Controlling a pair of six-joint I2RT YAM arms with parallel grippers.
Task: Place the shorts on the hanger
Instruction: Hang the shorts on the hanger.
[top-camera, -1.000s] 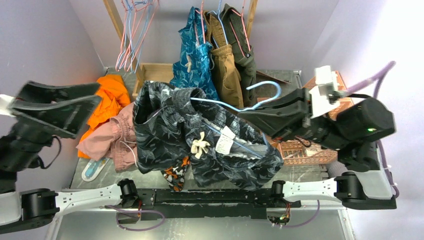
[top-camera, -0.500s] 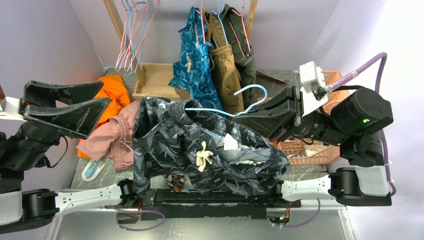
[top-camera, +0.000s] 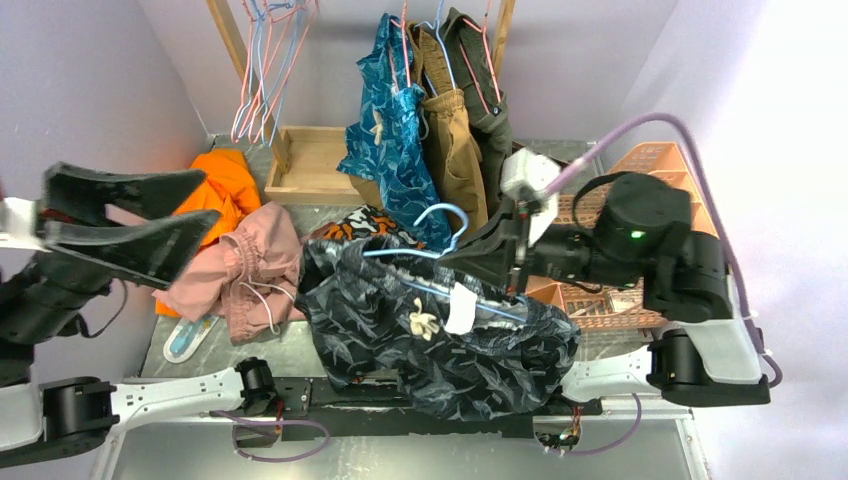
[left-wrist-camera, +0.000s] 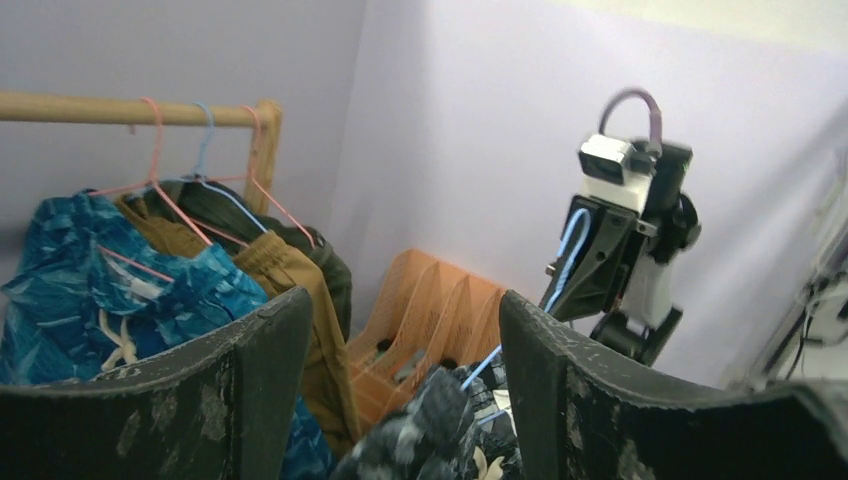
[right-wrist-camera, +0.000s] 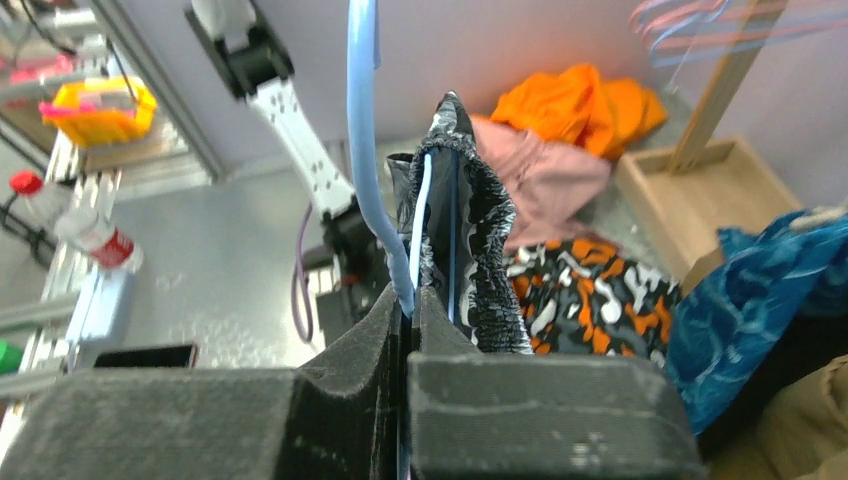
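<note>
R gripper (top-camera: 478, 258) clamped tight on hanger (top-camera: 447, 212) neck. Its lower wire is mostly buried in shorts (top-camera: 440, 345), which drape from it over the near edge of the table (top-camera: 292, 345). L gripper (top-camera: 205, 196) sits far left w/ jaws wide apart, arm partly cropped.

The right pincer (top-camera: 462, 259) has swung left, carrying the hanger (top-camera: 447, 206) and shorts (top-camera: 440, 340) with it.
</note>
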